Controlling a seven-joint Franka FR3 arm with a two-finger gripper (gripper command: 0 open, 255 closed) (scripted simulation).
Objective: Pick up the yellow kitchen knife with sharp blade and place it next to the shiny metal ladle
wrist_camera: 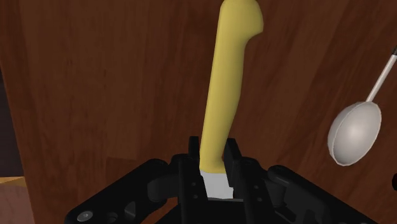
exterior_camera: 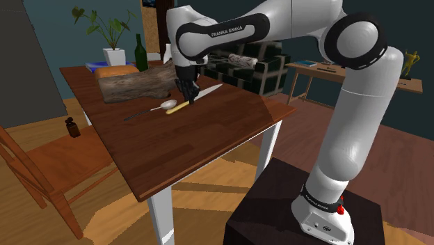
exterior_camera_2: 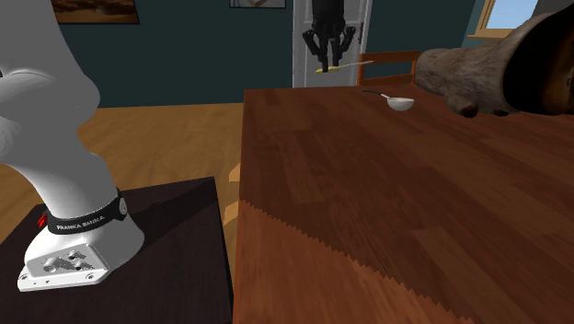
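One all-black two-finger gripper [wrist_camera: 213, 151] is clenched on the yellow-handled, grey-bladed kitchen knife [wrist_camera: 226, 83] where handle meets blade. The knife looks raised off the brown wooden counter [wrist_camera: 95, 95], its long axis roughly alongside the shiny grey ladle [wrist_camera: 355, 133] nearby.

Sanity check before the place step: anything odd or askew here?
Nothing spilled or damaged. Two oddities: the claw clasps the yellow knife at the handle-blade junction, so most of the handle sticks out; a big bark-covered log lies on the table near the ladle.
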